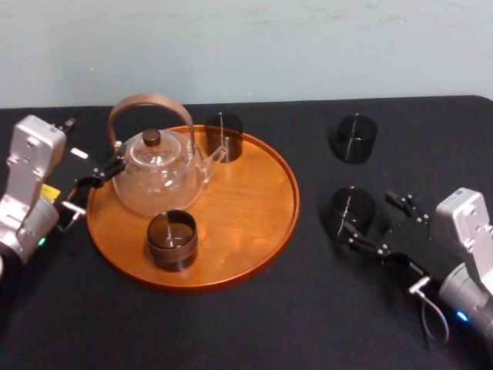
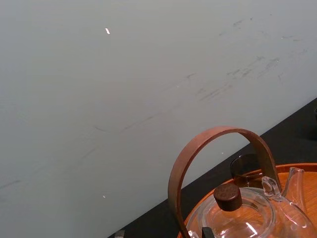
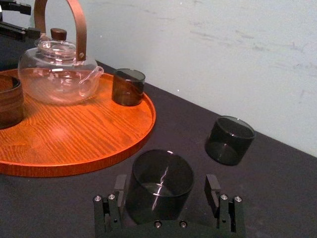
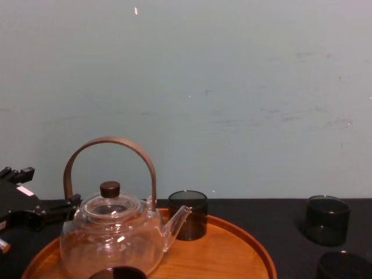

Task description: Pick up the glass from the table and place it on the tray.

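A dark smoked glass (image 1: 350, 208) stands upright on the black table (image 1: 308, 324), right of the tray (image 1: 254, 208). My right gripper (image 1: 371, 221) is open around it. In the right wrist view the glass (image 3: 161, 173) sits between the two fingers (image 3: 120, 187) with a small gap on each side, so neither finger touches it. The round orange-brown tray (image 3: 74, 134) holds a glass teapot (image 1: 158, 173) and two more dark glasses, one at its back (image 1: 223, 137) and one at its front (image 1: 172, 240). My left gripper (image 1: 104, 173) rests at the tray's left edge beside the teapot.
Another dark glass (image 1: 356, 137) stands on the table behind the one between my fingers, also visible in the chest view (image 4: 327, 218). The tray's right half (image 1: 246, 185) is bare wood. A pale wall rises behind the table's far edge.
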`<move>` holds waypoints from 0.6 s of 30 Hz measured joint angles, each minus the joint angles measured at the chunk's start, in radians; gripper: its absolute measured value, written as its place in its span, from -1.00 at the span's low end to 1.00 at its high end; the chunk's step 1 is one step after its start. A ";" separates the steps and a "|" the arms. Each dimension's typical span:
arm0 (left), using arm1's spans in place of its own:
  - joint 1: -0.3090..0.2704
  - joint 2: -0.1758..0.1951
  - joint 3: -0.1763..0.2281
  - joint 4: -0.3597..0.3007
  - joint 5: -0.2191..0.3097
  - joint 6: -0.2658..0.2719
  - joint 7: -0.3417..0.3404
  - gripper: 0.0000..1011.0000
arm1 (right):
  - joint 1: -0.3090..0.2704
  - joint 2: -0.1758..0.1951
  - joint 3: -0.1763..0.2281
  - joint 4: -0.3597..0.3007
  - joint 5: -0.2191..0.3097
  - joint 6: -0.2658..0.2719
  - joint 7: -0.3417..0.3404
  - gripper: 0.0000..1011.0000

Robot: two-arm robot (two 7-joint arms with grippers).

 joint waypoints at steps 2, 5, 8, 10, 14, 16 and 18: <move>0.000 0.000 0.000 0.000 0.000 0.000 0.000 1.00 | 0.000 -0.004 0.000 0.004 -0.002 0.001 0.004 0.98; 0.000 0.000 0.000 0.000 0.000 0.000 0.000 1.00 | 0.001 -0.011 0.000 0.011 -0.005 0.002 0.011 0.98; 0.000 0.000 0.000 0.000 0.000 0.000 0.000 1.00 | 0.003 -0.021 0.002 0.024 -0.010 0.003 0.021 0.98; 0.000 0.000 0.000 0.000 0.000 0.000 0.000 1.00 | 0.004 -0.025 0.003 0.028 -0.012 0.004 0.026 0.98; 0.000 0.000 0.000 0.000 0.000 0.000 0.000 1.00 | 0.006 -0.038 0.006 0.041 -0.018 0.006 0.039 0.98; 0.000 0.000 0.000 0.000 0.000 0.000 0.000 1.00 | 0.007 -0.041 0.008 0.044 -0.020 0.006 0.042 0.98; 0.000 0.000 0.000 0.000 0.000 0.000 0.000 1.00 | 0.007 -0.046 0.012 0.049 -0.023 0.006 0.048 0.98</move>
